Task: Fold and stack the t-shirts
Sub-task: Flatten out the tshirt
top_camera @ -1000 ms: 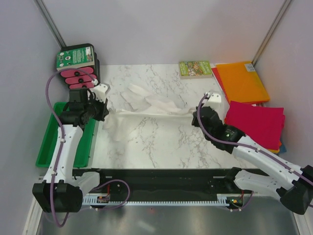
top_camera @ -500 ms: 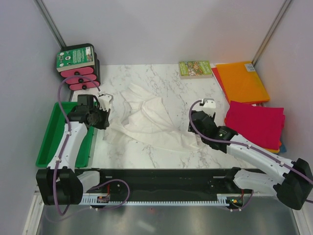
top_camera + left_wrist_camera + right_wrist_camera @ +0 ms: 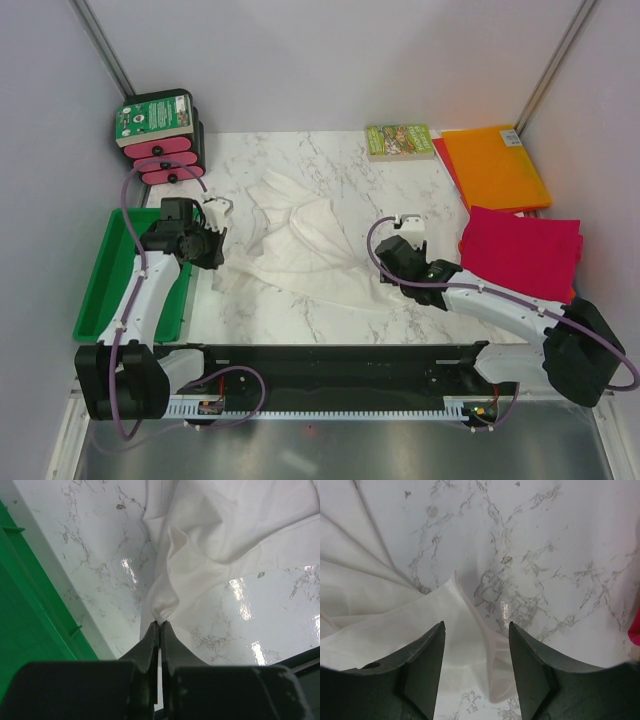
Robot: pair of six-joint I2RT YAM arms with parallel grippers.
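The thin white t-shirt (image 3: pixel 300 245) lies crumpled and spread over the middle of the marble table. My left gripper (image 3: pixel 213 246) is shut on a bunched edge at the shirt's left side, and the left wrist view shows the cloth (image 3: pixel 220 535) pinched at the tips of that gripper (image 3: pixel 160 623). My right gripper (image 3: pixel 386 262) stands open over the shirt's right corner (image 3: pixel 395 620); in the right wrist view the cloth lies flat under it (image 3: pixel 476 625), not gripped. A folded magenta t-shirt (image 3: pixel 520 250) and a folded orange t-shirt (image 3: pixel 495 165) rest at the right.
A green tray (image 3: pixel 105 275) sits at the table's left edge, close to my left arm. A black box with pink parts (image 3: pixel 160 135) stands at the back left. A small green-covered book (image 3: pixel 399 140) lies at the back, next to the orange shirt. Grey walls close in both sides.
My right gripper has opened and let go of the white shirt, then moved lower. The shirt, stretched taut between both grippers before, now lies slack on the table.
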